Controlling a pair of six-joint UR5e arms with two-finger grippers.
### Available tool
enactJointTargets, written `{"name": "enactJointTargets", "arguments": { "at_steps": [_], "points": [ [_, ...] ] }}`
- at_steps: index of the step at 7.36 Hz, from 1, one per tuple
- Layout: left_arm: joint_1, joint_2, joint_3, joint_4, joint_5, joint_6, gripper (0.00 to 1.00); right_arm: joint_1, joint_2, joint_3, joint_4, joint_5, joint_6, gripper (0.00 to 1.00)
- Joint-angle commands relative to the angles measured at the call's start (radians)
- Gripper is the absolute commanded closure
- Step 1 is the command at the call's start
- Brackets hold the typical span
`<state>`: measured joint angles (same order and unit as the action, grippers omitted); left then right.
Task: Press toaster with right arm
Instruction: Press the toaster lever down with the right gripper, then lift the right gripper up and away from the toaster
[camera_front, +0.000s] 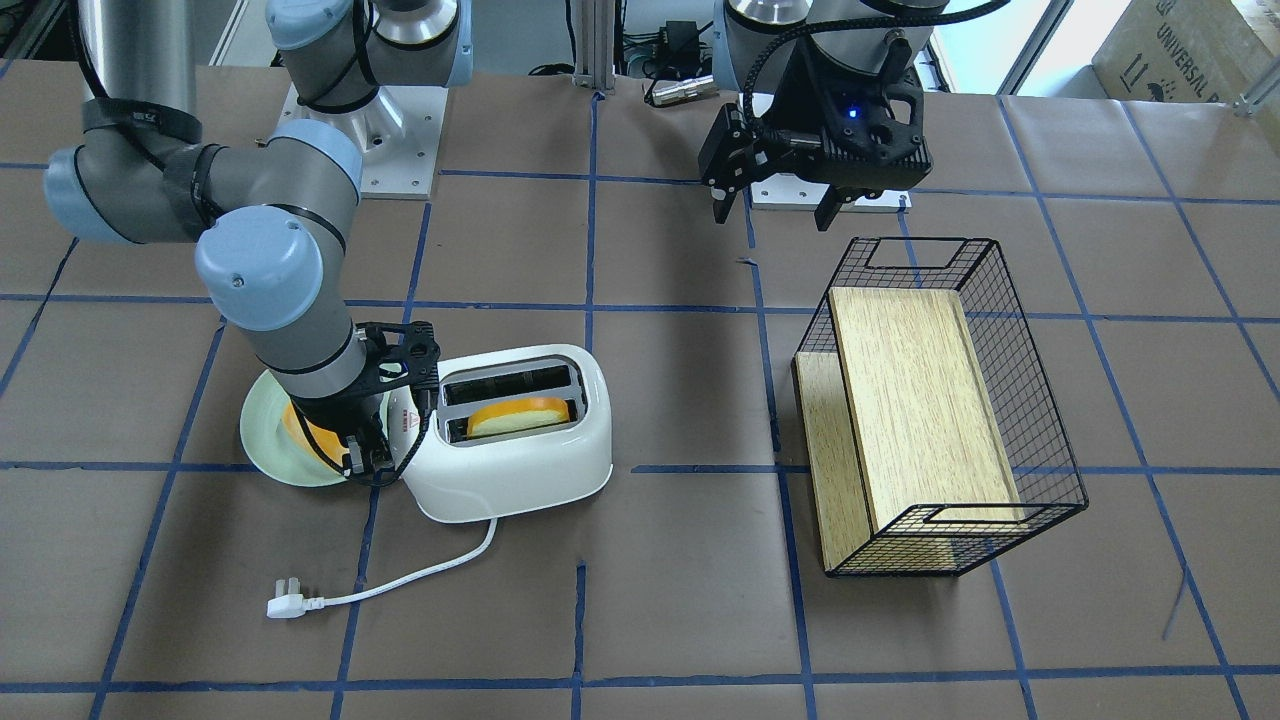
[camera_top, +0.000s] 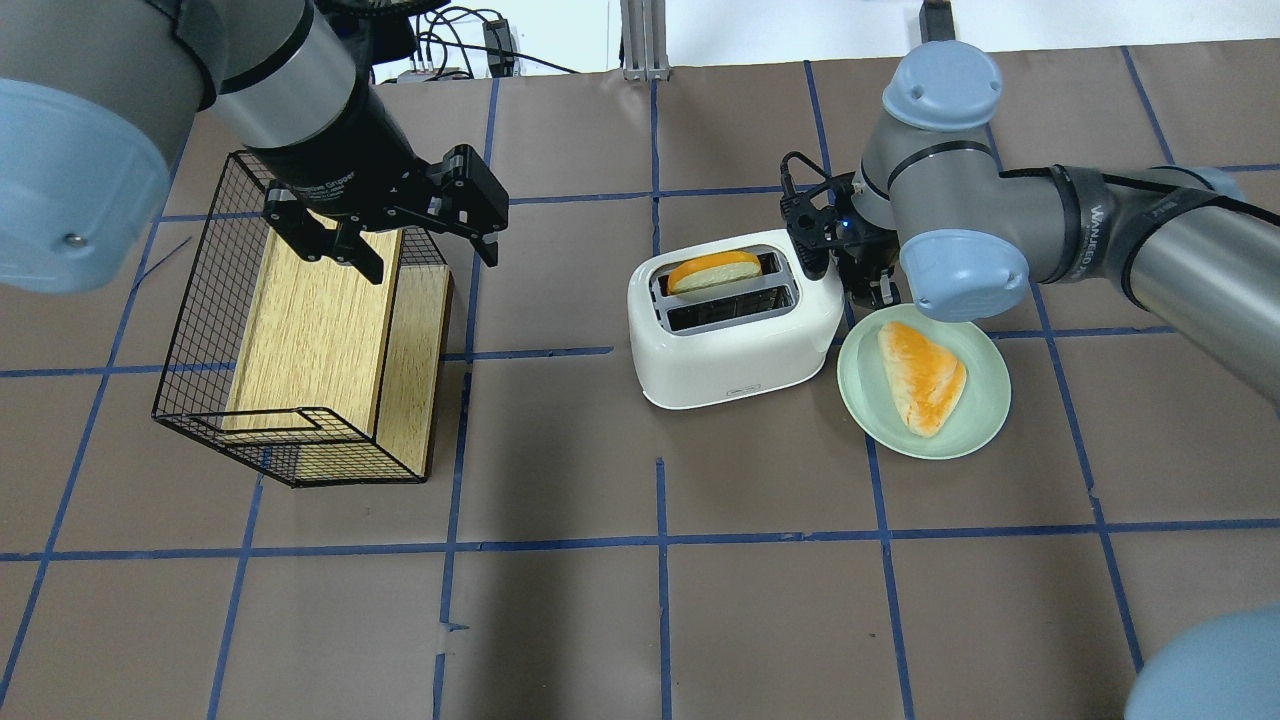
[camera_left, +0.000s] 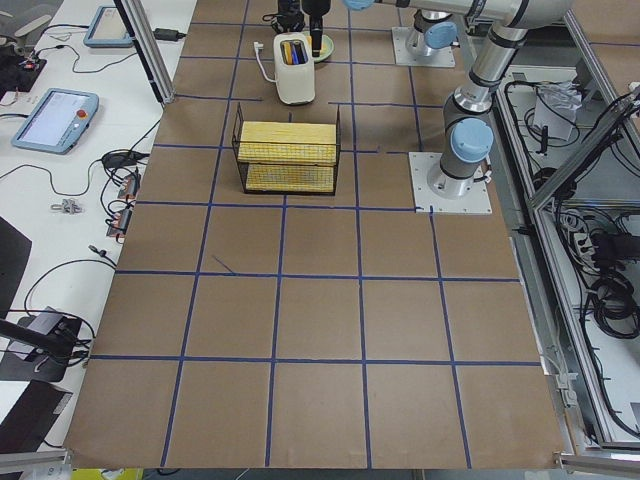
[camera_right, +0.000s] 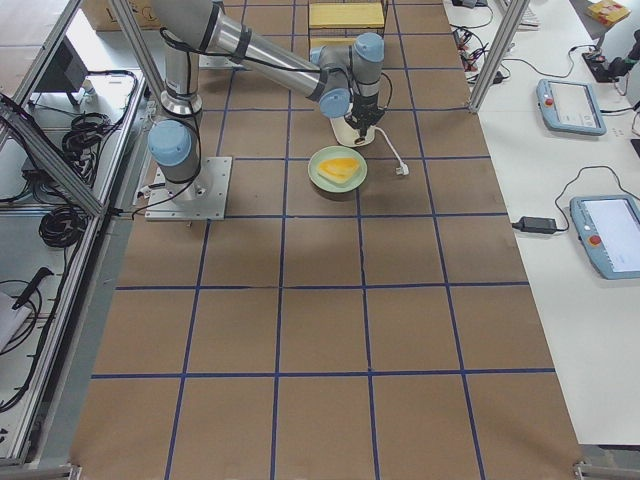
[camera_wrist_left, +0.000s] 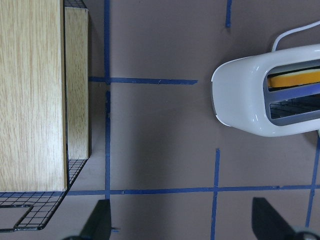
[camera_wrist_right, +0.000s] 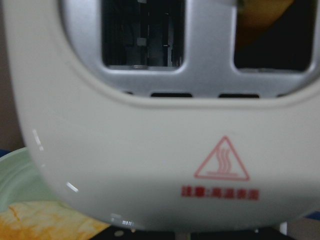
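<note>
The white two-slot toaster (camera_front: 520, 475) stands on the brown table, with a slice of orange-crusted bread (camera_front: 518, 413) in one slot. It also shows in the overhead view (camera_top: 730, 350). My right gripper (camera_front: 372, 455) points down at the toaster's end that bears the red warning mark (camera_wrist_right: 222, 161), its tips low against that end and seemingly together. In the overhead view the right gripper (camera_top: 862, 275) sits between the toaster and the plate. My left gripper (camera_top: 420, 250) is open and empty, hanging above the wire basket's far edge.
A pale green plate (camera_top: 985, 420) with a bread slice (camera_top: 925, 385) lies right beside the toaster, under my right wrist. The toaster's white cord and plug (camera_front: 285, 605) lie unplugged on the table. A black wire basket (camera_top: 200, 330) holding wooden boards stands at the left.
</note>
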<state>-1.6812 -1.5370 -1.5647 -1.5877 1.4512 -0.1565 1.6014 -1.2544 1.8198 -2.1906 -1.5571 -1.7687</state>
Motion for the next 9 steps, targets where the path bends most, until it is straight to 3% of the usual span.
{"name": "enactJointTargets", "arguments": {
  "at_steps": [1, 6, 9],
  "points": [
    [0.000, 0.000, 0.002, 0.000, 0.000, 0.000, 0.00, 0.000, 0.004, 0.003, -0.009, 0.000, 0.000, 0.80],
    [0.000, 0.000, 0.000, 0.000, 0.000, 0.000, 0.00, 0.002, -0.016, -0.026, 0.015, -0.003, 0.053, 0.79],
    [0.000, 0.000, 0.000, 0.000, 0.000, 0.000, 0.00, 0.002, -0.080, -0.166, 0.251, -0.001, 0.151, 0.79]
  ]
}}
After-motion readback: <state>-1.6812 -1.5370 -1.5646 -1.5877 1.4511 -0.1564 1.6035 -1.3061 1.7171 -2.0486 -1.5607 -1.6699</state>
